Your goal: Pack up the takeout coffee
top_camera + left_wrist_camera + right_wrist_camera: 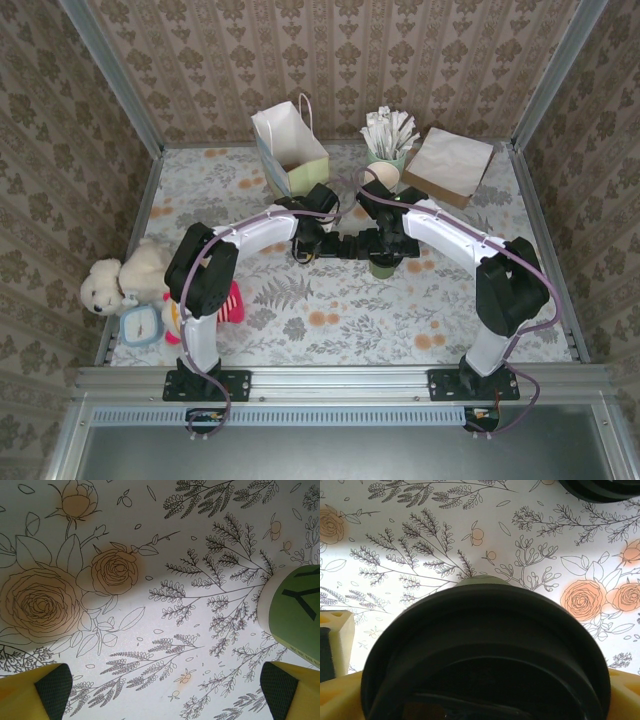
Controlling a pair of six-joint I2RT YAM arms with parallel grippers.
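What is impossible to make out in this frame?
- Right wrist view: the takeout coffee shows mostly lid, hiding its body and whether the right claw touches it.
- Top view: the right arm covers most of that cup.
- Left wrist view: the right edge cuts off a green cup, top unseen.
- Top view: the gift bag inside is shadowed.

The top view hangs high above and behind the arm bases at 6 o'clock, facing down and forward over the whole surface to the wall at 12. The left wrist view skims the surface from very near, with the takeout coffee edging in at 3 o'clock. The right wrist view sits nearer still — the coffee's lid looms across its lower half. All three share that cup and the printed surface around it.
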